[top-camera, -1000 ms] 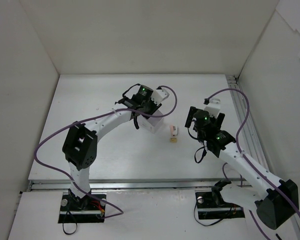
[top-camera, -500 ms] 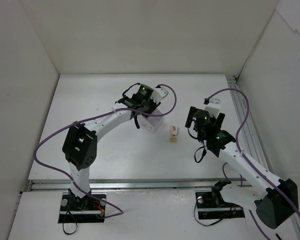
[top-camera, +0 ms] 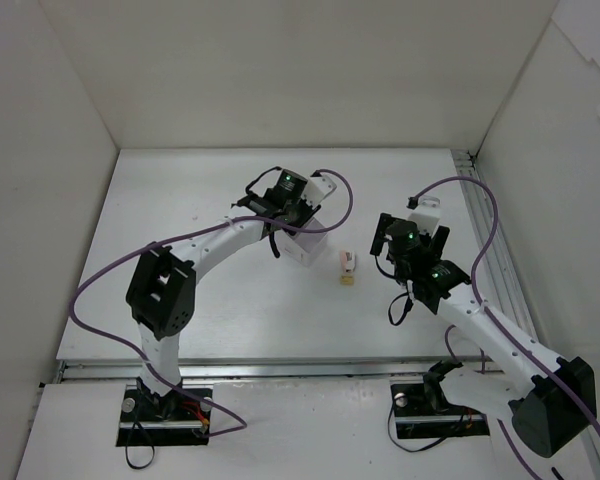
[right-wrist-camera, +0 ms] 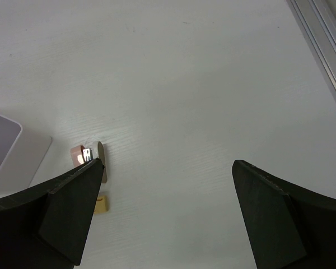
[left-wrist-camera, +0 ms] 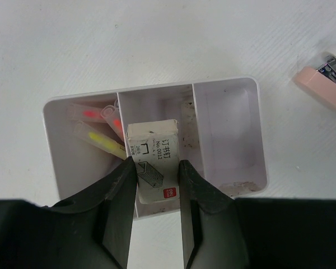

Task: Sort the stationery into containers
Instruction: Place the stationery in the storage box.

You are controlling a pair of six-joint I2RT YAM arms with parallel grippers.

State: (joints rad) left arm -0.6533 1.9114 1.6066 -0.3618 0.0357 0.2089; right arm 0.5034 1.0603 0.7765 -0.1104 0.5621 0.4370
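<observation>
Underneath, a white table (top-camera: 160,230), matt, with faint grain. Boxed in by white panels: left wall (top-camera: 30,220), far wall (top-camera: 300,70), right wall (top-camera: 570,170). Along the right edge, an aluminium rail (top-camera: 468,170), near to far; a second rail (top-camera: 280,368) across the near edge.

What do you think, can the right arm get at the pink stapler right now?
Probably yes. The right gripper is open and empty, and the pink stapler lies uncovered close by, with only a tan block next to it.
</observation>
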